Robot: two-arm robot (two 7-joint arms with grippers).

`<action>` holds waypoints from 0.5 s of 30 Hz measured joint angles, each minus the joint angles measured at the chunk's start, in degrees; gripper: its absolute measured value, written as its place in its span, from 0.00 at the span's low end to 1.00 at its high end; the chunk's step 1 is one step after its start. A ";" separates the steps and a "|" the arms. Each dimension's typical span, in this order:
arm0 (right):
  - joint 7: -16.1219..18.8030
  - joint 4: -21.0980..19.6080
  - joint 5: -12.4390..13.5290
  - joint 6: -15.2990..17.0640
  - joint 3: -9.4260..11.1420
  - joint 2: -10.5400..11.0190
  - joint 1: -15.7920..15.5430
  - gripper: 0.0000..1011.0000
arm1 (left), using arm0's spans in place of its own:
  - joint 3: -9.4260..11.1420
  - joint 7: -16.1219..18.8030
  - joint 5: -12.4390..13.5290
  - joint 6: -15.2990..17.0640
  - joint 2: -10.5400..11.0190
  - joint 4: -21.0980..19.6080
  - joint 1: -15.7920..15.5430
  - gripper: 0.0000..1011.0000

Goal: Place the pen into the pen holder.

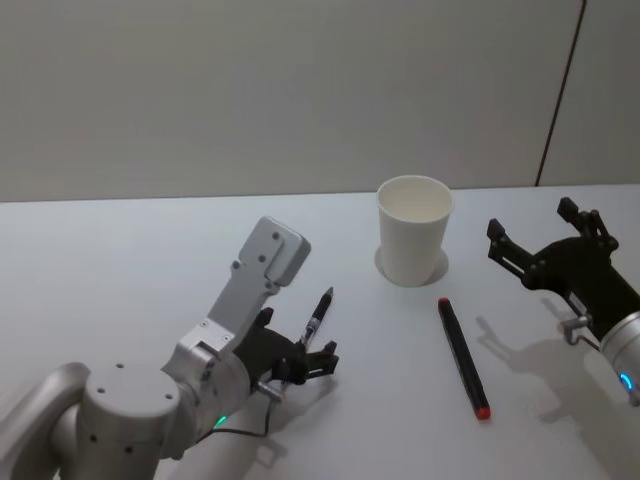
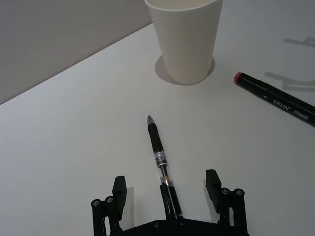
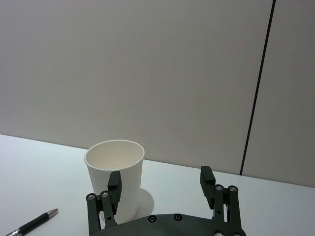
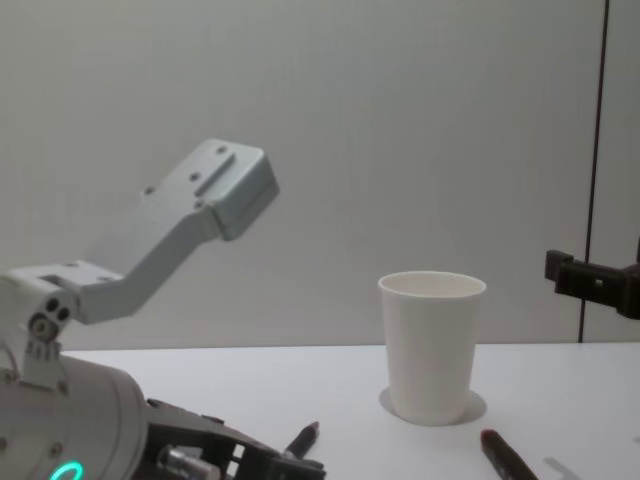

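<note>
Left tool [image 2: 166, 178]: released, low over the bench [image 1: 120, 270], my fingers either side of the pen [image 1: 317, 320] and clear of it. The pen's tip pointed toward the upright cup [image 1: 414, 245]. Right tool [image 1: 531, 220]: released, hovering right of the cup. A marker [image 1: 463, 358] lay near the cup's base.
</note>
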 joint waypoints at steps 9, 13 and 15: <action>0.00 0.00 0.00 0.00 0.00 0.00 0.00 0.99 | 0.57 -1.11 2.03 1.02 -1.48 1.61 -0.89 0.99; 0.00 0.00 0.00 0.00 0.00 0.00 0.00 0.99 | 0.67 -1.27 2.59 1.27 -1.85 2.15 -1.13 0.99; 0.00 0.00 0.00 0.00 0.00 0.00 0.00 0.99 | 0.73 -1.39 3.11 1.46 -2.22 2.74 -1.37 0.99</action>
